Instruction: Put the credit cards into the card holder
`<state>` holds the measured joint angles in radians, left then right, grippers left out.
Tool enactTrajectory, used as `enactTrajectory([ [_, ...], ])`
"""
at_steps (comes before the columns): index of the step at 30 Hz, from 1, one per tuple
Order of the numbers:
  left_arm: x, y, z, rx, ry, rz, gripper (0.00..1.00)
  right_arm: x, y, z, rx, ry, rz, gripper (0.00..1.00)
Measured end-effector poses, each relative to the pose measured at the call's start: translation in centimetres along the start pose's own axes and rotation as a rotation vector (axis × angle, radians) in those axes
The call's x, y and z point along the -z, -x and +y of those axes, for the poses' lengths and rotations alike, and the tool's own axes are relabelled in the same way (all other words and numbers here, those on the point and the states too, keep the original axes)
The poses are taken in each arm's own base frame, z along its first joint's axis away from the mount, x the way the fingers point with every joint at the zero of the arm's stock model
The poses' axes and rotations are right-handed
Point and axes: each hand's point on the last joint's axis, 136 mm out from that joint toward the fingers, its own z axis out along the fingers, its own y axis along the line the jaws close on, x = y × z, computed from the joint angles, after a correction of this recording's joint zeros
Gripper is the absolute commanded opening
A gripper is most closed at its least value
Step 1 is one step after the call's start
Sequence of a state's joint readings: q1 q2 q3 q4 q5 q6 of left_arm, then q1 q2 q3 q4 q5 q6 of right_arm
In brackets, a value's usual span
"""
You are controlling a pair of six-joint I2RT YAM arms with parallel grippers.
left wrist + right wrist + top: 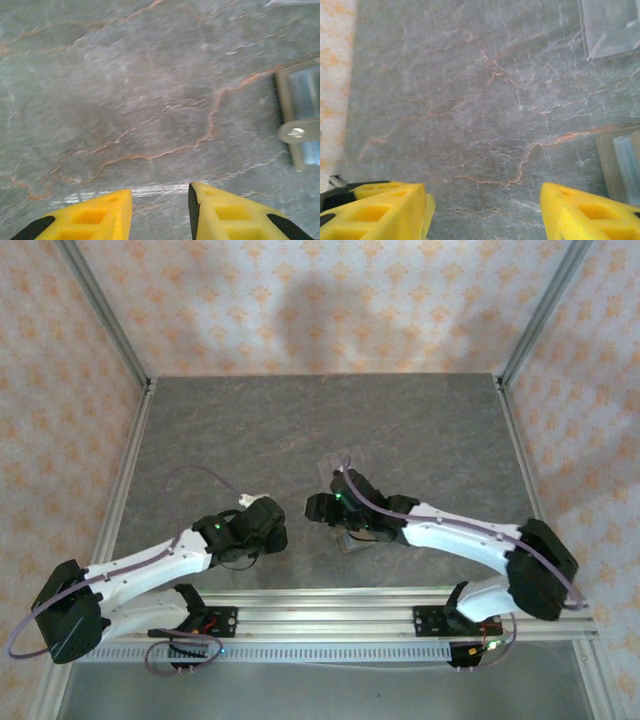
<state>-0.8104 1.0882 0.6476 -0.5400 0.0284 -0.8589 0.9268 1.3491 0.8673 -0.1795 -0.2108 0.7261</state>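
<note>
Grey marbled stone-look surface [300, 420] carries both arms' work area. Right claw [484, 192]: yellow fingers spread wide, pinching nothing. Left claw [160, 192]: narrowly parted, nothing between. Clear plastic stand [612, 25]: 1 o'clock in the right wrist view. Flat brown snap-tab card holder [300, 132]: flat on the surface, 3 o'clock of the left claw.

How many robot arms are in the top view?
2. The left arm reaches in from the near left corner, the right arm from the near right. None seems hidden.
</note>
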Motion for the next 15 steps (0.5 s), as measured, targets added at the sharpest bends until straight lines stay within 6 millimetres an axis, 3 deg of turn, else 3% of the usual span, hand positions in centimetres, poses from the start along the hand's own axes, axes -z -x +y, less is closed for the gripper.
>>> enactTrajectory([
  [2, 0.4, 0.6, -1.0, -0.021, -0.021, -0.001, 0.36, 1.5, 0.9, -0.5, -0.004, -0.009, -0.024, 0.53],
  [3, 0.5, 0.9, -1.6, -0.029, -0.030, -0.001, 0.36, 2.2, 1.5, -1.1, -0.011, -0.017, -0.039, 0.43],
  [7, 0.5, 1.7, -3.5, -0.067, -0.052, 0.015, 0.35, 3.4, 2.7, -5.4, -0.065, -0.097, -0.081, 0.14],
  [11, -0.1, 1.9, -5.8, -0.117, -0.066, 0.048, 0.35, 2.4, 0.8, -9.2, -0.083, -0.199, -0.028, 0.01],
  [15, -1.5, 1.8, -8.1, -0.156, -0.073, 0.088, 0.34, 0.1, -1.5, -11.7, -0.093, -0.268, 0.061, 0.00],
])
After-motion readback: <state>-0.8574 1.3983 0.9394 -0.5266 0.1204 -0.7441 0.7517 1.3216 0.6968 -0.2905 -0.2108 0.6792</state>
